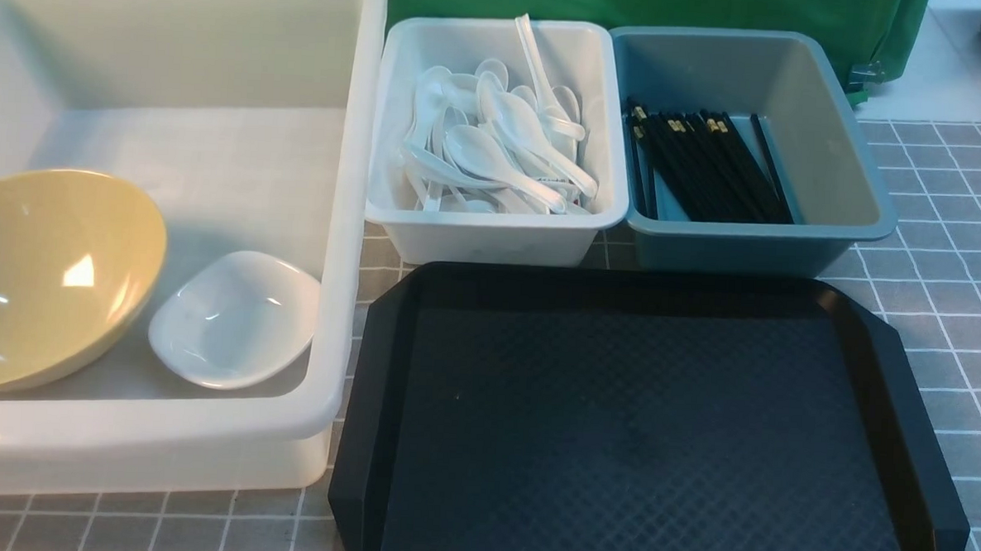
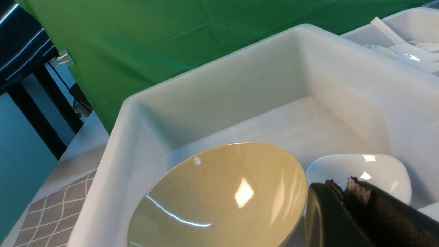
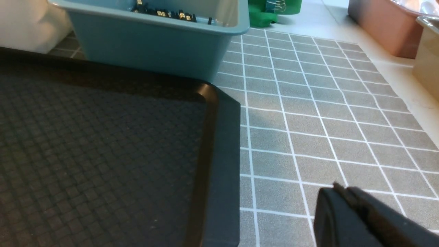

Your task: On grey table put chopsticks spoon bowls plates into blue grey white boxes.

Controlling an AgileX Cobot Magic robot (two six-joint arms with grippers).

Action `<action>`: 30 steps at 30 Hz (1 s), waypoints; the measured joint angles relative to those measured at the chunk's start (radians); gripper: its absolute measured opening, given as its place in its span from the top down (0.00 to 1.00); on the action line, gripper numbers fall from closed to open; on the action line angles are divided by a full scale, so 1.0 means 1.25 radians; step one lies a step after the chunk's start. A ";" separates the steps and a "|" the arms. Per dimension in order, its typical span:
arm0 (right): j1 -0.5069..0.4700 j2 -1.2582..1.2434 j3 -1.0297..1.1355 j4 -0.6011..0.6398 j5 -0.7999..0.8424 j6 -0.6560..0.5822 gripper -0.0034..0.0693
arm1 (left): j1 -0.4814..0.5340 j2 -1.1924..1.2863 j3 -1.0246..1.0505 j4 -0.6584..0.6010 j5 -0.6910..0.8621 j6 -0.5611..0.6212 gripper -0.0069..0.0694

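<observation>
Your left gripper (image 2: 337, 187) and right gripper (image 3: 343, 192) are both pressed together, empty. The yellow bowl (image 1: 43, 277) at 9 o'clock looks glossy, slippery, stiff; pinch its rim.

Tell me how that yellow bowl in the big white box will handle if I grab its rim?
The yellow bowl looks glossy, so probably slippery. It lies tilted against the white box wall, likely to rock or slide. It looks rigid.

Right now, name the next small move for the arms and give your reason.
Probably none beyond holding both arms back: the black tray lies bare, the yellow bowl and white dish sit in the big white box, spoons and chopsticks fill their bins, and both grippers, left and right, are shut on nothing.
</observation>
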 joint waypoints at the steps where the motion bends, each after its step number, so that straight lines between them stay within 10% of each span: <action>1: 0.000 0.000 0.000 0.000 0.000 0.000 0.91 | 0.000 0.000 0.000 0.000 0.000 0.000 0.88; 18: 0.000 0.000 0.000 0.000 0.000 0.000 0.90 | 0.001 0.000 0.041 0.005 -0.026 -0.031 0.88; 30: 0.000 0.000 0.000 0.000 0.000 0.000 0.89 | 0.209 0.000 0.140 -0.303 -0.121 0.037 0.90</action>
